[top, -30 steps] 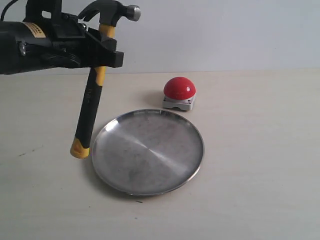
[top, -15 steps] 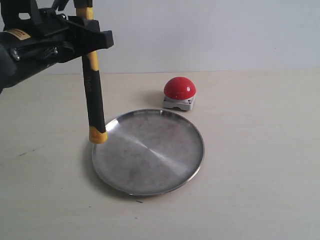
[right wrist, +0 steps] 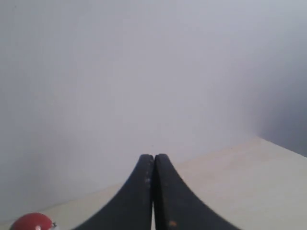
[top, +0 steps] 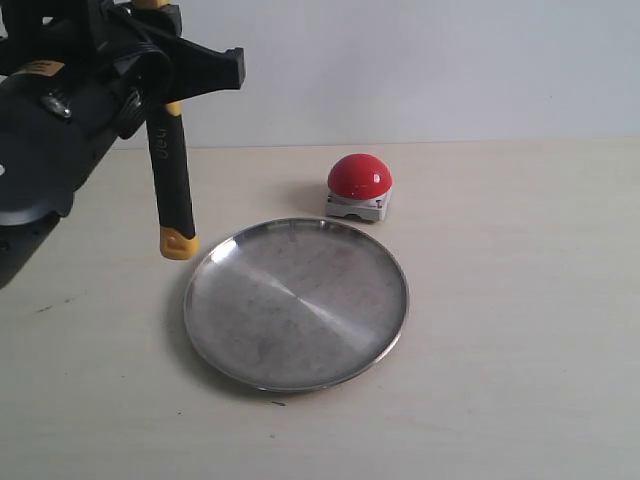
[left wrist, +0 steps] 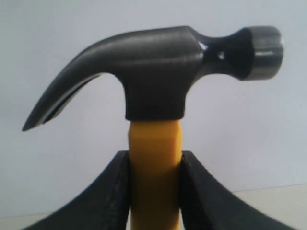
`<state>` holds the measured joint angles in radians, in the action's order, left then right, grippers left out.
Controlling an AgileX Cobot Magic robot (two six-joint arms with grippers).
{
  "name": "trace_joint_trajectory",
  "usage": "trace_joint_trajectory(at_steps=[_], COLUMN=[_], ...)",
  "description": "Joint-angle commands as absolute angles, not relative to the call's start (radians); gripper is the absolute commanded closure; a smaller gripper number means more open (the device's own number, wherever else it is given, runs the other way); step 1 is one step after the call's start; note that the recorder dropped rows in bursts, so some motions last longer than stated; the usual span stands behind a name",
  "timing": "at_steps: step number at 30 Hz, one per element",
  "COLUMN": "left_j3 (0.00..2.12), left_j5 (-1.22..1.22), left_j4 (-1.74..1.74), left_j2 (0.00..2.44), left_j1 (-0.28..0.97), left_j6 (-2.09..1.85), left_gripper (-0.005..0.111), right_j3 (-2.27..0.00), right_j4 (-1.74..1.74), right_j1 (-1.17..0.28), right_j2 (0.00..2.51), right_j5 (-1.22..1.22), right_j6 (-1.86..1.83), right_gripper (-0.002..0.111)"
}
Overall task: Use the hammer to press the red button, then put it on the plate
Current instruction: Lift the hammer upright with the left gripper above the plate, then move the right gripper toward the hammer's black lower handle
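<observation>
My left gripper [top: 160, 70] is shut on the hammer's [top: 170, 180] yellow neck and holds it upright above the table's left side. The black handle hangs down, its yellow end just left of the plate's [top: 380, 330] rim. In the left wrist view the dark head of the hammer [left wrist: 153, 72] rises above the gripper [left wrist: 154, 163], whose fingers [left wrist: 112, 191] press the yellow neck from both sides. The red button [top: 359, 176] sits on its grey-white base behind the plate, right of the hammer. My right gripper [right wrist: 153, 160] is shut and empty, with the red button [right wrist: 31, 223] low at the frame's edge.
The pale tabletop [top: 520, 300] stretches right of the plate and button. A plain light wall [top: 430, 70] backs the scene. The bulky black left arm [top: 40, 150] fills the upper left corner.
The left arm has lifted and swung the hammer from a tilt to nearly upright; its head has left the top of the exterior view and the handle's end sits higher, left of the plate.
</observation>
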<state>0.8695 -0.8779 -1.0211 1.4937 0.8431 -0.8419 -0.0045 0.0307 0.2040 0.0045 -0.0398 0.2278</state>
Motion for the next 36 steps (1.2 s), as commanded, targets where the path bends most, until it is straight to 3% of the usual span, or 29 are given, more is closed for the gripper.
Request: trace_joint_trajectory(at_steps=[1,8,12,19,23,26,30,36], left_j3=[0.876,0.887,0.887,0.887,0.887,0.887,0.887,0.887], left_j5=[-0.987,-1.002,-1.001,-0.999,-0.999,-0.999,-0.999,-0.999], left_j4=[-1.024,-1.043,-1.043,-1.045,-1.045,-1.045,-1.045,-1.052], left_j2=[1.509,1.528,1.528,1.528,1.528,1.528,1.528,1.528], left_j1=[0.851,0.851,0.851,0.851,0.851,0.851,0.851,0.851], left_j6=[-0.853,-0.843,-0.842,-0.863,-0.861,-0.861,-0.861,-0.860], left_gripper=[0.107,0.107,0.107,0.107,0.107,0.107,0.107,0.107], right_j3=[0.000,-0.006,-0.127,-0.437,-0.556,-0.588,-0.674,-0.805], right_j4=[0.057,0.038,-0.150,-0.358,-0.616,-0.931,-1.397,-1.538], right_j1=[0.209,0.128,0.038,-0.006,-0.015,-0.047,-0.056,-0.058], right_j2=[0.000,0.002,0.108,0.550,0.856,1.076,1.303,1.587], right_j5=[-0.062,-0.223,-0.284,-0.189,-0.153,-0.303,-0.699,-1.114], right_j6=[0.373,0.441,0.535,0.553,0.772,0.958,1.252,1.328], right_gripper=[0.108,0.108,0.108,0.108,0.108,0.108,0.108,0.108])
